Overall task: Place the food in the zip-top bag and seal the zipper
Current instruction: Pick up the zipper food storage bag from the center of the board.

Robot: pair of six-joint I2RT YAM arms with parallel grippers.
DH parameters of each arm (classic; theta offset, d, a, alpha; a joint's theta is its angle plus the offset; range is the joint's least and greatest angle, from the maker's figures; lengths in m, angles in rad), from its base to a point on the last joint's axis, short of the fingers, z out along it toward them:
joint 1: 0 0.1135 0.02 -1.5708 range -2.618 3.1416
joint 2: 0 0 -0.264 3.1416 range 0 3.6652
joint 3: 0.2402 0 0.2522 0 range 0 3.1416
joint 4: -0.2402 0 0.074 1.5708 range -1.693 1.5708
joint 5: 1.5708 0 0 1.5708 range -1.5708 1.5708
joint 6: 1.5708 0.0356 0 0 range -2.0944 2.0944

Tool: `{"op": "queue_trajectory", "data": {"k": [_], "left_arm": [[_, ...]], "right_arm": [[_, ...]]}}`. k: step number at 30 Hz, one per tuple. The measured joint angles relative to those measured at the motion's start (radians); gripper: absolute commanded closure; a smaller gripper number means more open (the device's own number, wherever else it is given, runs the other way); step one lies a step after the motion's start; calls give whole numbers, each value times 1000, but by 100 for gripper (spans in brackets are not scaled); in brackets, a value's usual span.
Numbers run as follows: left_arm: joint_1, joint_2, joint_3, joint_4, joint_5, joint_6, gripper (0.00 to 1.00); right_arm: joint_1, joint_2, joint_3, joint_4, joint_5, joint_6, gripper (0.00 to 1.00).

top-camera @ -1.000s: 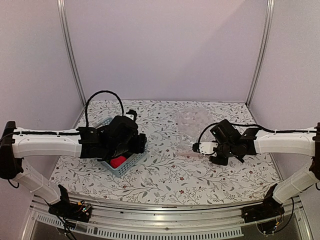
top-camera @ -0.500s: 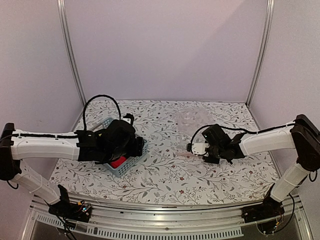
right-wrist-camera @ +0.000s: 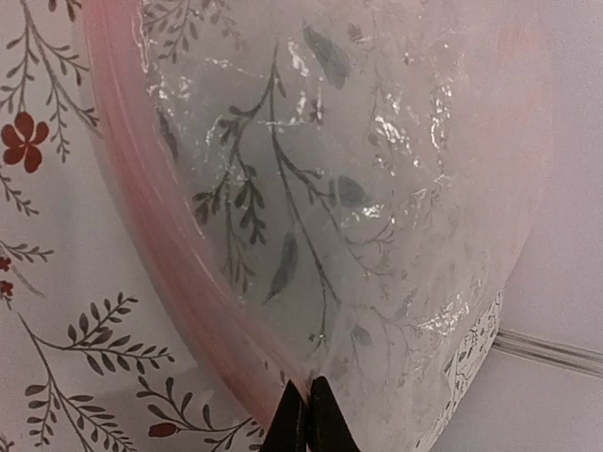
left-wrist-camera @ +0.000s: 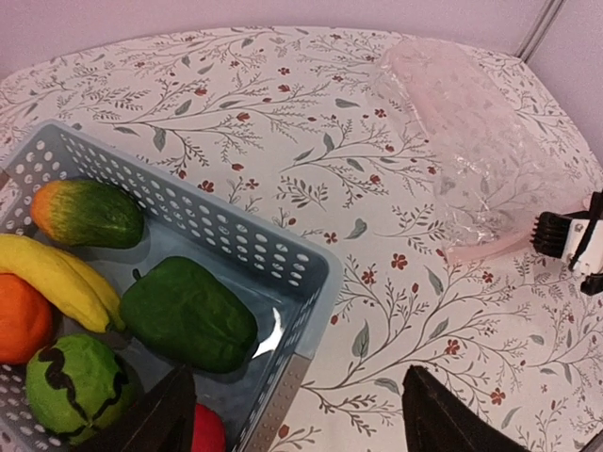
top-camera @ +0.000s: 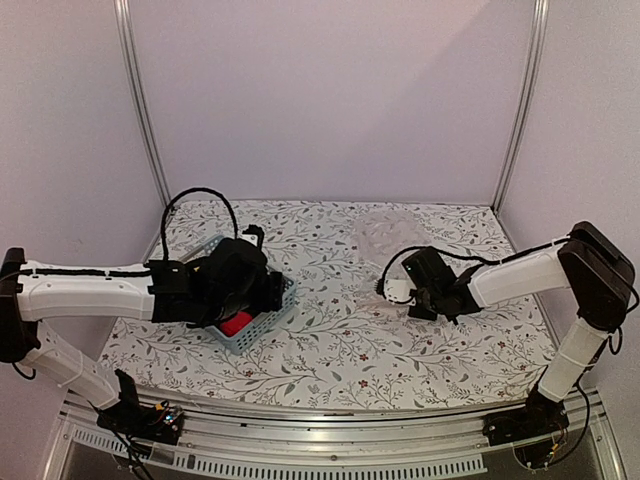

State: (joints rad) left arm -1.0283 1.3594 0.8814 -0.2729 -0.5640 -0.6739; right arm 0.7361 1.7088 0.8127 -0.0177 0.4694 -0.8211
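Two arms, one tabletop, one walled enclosure.

Tabletop [top-camera: 340, 345]: white cloth printed with grey-green sprigs and small red flowers, lying flat. An aluminium rail [top-camera: 330, 440] runs along its near edge.

Room: plain pale lilac walls on three sides. Metal posts [top-camera: 140, 100] stand at the two rear corners.

Basket [left-wrist-camera: 236, 226]: light blue, slotted, on the left part of the tabletop. It holds the food:
- mango [left-wrist-camera: 87, 212], orange-green
- banana [left-wrist-camera: 57, 278], yellow
- orange [left-wrist-camera: 19, 320]
- dark green piece [left-wrist-camera: 188, 315]
- green ball [left-wrist-camera: 75, 386] with a dark zigzag
- red ball [left-wrist-camera: 207, 428], partly hidden

Left fingers [left-wrist-camera: 160, 424]: spread wide, holding nothing, above the basket's corner nearest the bag.

Zip-top bag [left-wrist-camera: 471, 141]: clear and crinkled, lying right of centre, well apart from the basket. The cloth's print shows through it.

Zipper [right-wrist-camera: 160, 226]: pale pinkish strip along the bag's mouth edge, on the side toward the arms.

Right fingers [right-wrist-camera: 306, 419]: pressed together, pinching the bag at the zipper edge.
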Motion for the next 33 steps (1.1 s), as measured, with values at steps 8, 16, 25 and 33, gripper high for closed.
{"op": "queue_trajectory", "data": {"k": [8, 16, 25, 33], "left_arm": [[24, -29, 1, -153, -48, -4, 18], [148, -135, -6, -293, 1, -3, 14], [308, -148, -10, -415, 134, 40, 12], [444, -27, 32, -459, 248, 148, 17]], "right_arm": [[-55, -89, 170, -149, -116, 79, 100], [-80, -153, 329, -327, -367, 224, 100], [-95, -137, 329, -394, -484, 280, 100], [-100, -137, 329, -401, -515, 288, 100]]}}
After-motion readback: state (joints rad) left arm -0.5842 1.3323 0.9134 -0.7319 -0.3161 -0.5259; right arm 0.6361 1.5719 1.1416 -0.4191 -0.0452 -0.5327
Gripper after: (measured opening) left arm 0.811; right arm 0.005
